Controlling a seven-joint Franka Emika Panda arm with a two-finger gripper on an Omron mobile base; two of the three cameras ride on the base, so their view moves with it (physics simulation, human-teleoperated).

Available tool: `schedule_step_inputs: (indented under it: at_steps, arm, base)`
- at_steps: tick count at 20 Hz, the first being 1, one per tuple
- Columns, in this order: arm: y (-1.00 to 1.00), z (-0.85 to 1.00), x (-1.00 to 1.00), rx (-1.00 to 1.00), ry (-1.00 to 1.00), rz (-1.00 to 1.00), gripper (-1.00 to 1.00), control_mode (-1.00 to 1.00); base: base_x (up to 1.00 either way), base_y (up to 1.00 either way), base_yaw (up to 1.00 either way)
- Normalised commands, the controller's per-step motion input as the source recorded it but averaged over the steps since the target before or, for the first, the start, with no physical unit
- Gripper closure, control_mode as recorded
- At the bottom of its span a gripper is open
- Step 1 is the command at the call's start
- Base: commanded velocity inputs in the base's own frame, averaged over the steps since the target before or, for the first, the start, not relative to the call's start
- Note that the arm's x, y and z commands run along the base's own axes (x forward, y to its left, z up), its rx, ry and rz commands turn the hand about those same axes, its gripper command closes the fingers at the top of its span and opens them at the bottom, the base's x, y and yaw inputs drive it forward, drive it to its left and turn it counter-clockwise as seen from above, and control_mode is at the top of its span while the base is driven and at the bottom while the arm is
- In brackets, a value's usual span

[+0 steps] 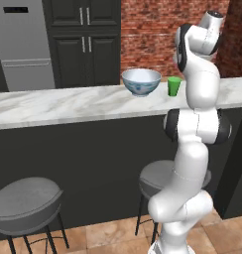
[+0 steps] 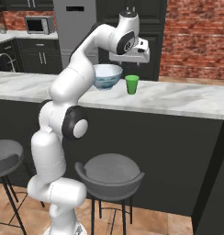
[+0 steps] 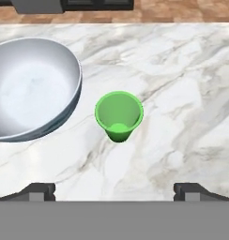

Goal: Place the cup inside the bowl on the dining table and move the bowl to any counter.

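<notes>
Hand view looks straight down on the dining table (image 3: 182, 84), with the cup (image 3: 119, 115) upright near the middle and the bowl (image 3: 29, 89) just to one side of it, a narrow strip of bare marble between the two. The two dark fingertips (image 3: 39, 191) sit far apart at the bottom of this view, spread wide with nothing between them; the cup lies beyond them, centred on the gap. Past the cup, marble runs clear to the table's far edge, where brown floor tiles (image 3: 182, 11) begin.

In the left base view the bowl (image 1: 141, 82) and cup (image 1: 174, 86) stand side by side toward the far edge of the dining table (image 1: 53, 104), not touching, with a long stretch of bare marble to the bowl's left. The near edge drops to a plain black front, and two grey stools (image 1: 26, 203) stand below it.

In the right base view the gripper (image 2: 130, 57) hangs above the cup (image 2: 131, 84), well clear of its rim, and the arm partly hides the bowl (image 2: 107, 75). Bare marble extends to the cup's right. Far left, the counter (image 2: 13, 36) carries a microwave (image 2: 39, 25).
</notes>
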Motion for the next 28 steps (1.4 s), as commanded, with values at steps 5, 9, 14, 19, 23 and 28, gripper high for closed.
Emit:
schedule_step_inputs:
  at_steps: [5, 9, 14, 19, 23, 28]
  arm:
    - [-0.15, -0.08, 0.36, 0.00, 0.00, 0.00, -1.00, -1.00]
    - [-0.13, -0.07, 0.40, 0.00, 0.00, 0.00, -1.00, -1.00]
    - [-0.12, -0.02, 0.39, 0.00, 0.00, 0.00, -1.00, -1.00]
    - [-0.02, -0.03, 0.25, 0.00, 0.00, 0.00, -1.00, -1.00]
    - [-0.01, -0.18, 0.15, 0.00, 0.00, 0.00, -1.00, -1.00]
    - [0.00, -0.14, 0.13, 0.00, 0.00, 0.00, -1.00, -1.00]
  base:
    - [0.00, 0.00, 0.00]
    - [0.00, 0.00, 0.00]
    - [0.00, 0.00, 0.00]
    - [0.00, 0.00, 0.00]
    - [0.00, 0.00, 0.00]
    - [0.00, 0.00, 0.00]
